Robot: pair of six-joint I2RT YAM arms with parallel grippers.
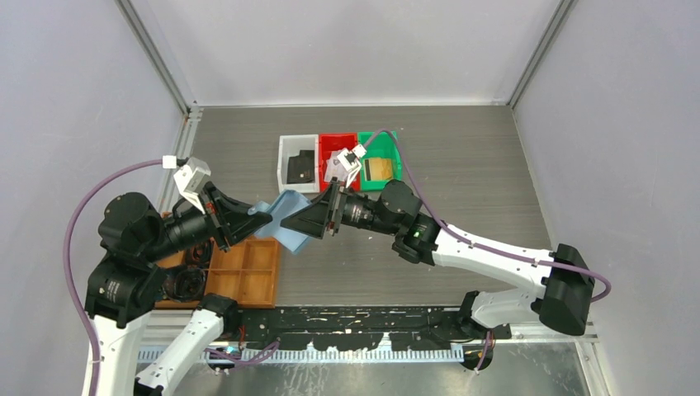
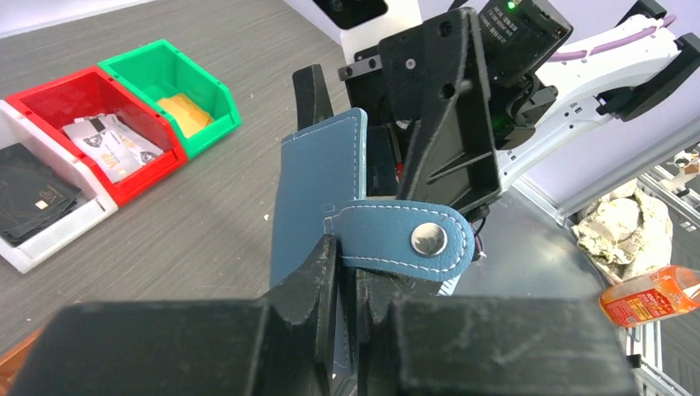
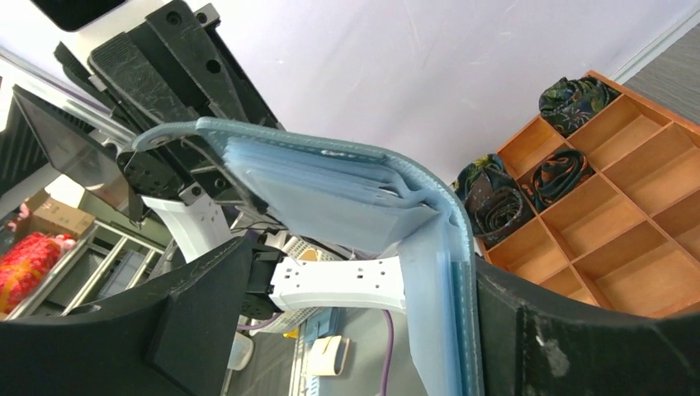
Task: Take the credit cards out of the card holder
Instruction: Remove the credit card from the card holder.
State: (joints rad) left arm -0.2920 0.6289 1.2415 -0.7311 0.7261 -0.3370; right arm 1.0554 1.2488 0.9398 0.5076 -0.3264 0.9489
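Note:
The light blue card holder [image 1: 285,216] hangs above the table between both arms, its snap tab [image 2: 429,239] sticking out loose. My left gripper [image 2: 351,247] is shut on its edge. My right gripper [image 3: 355,330] is open around the unfolded holder [image 3: 330,190]; one flap lies against its right finger [image 3: 578,338], and the left finger stands apart. The clear pockets show only pale blue. Credit cards lie in the bins: black ones [image 2: 33,194], white ones [image 2: 107,144] and a gold one [image 2: 186,114].
White [image 1: 285,148], red [image 1: 337,140] and green [image 1: 381,139] bins stand in a row at the back centre. An orange-brown compartment tray [image 1: 256,285] sits under the left arm, with rolled dark items [image 3: 495,198] in some cells.

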